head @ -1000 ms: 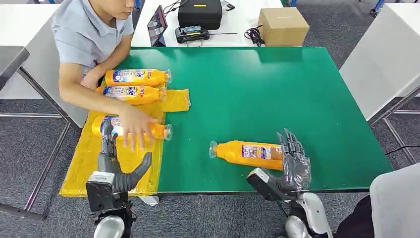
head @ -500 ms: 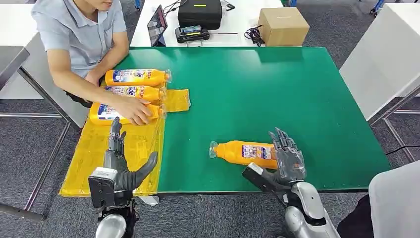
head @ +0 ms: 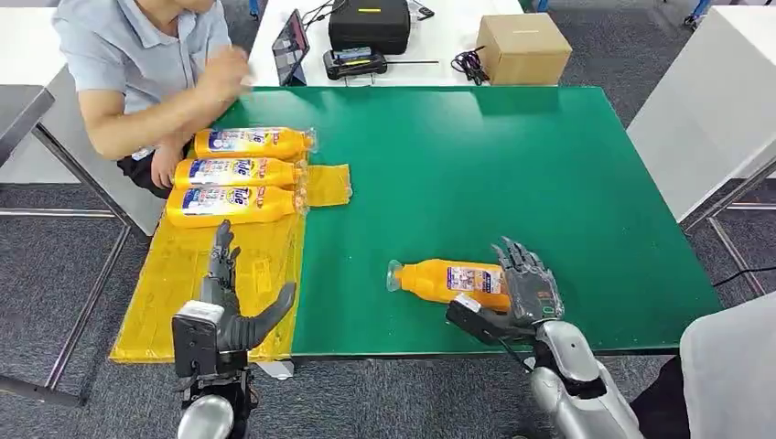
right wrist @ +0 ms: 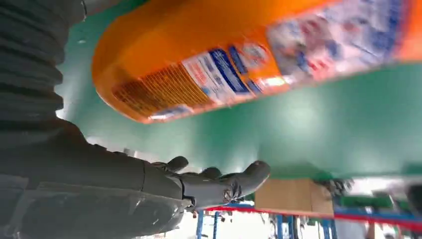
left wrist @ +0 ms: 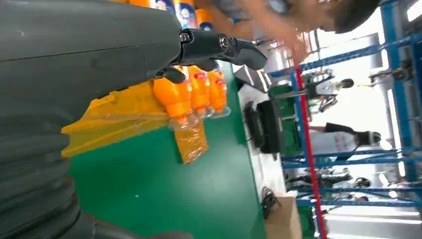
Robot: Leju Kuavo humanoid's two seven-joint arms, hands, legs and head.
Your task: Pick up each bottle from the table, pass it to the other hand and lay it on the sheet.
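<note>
An orange bottle (head: 453, 281) lies on its side on the green table (head: 512, 165), cap pointing left; the right wrist view catches its base end (right wrist: 199, 69) close up. My right hand (head: 523, 297) is open at the bottle's base end, fingers spread beside it, thumb below. Three more orange bottles (head: 236, 171) lie side by side at the far end of the yellow sheet (head: 183, 283), seen too from the left wrist as bottles (left wrist: 194, 94). My left hand (head: 229, 302) hovers open over the sheet, holding nothing.
A person (head: 146, 64) sits at the table's far left corner, one hand raised, the other by the bottles. A white table behind holds a cardboard box (head: 522, 48), a black case (head: 369, 23) and a tablet. Another person's sleeve (head: 732, 375) shows at bottom right.
The person pushed the third bottle up against the other two and lifted the hand away. My right hand moved in closer to the lone bottle's base. My left hand shifted slightly.
</note>
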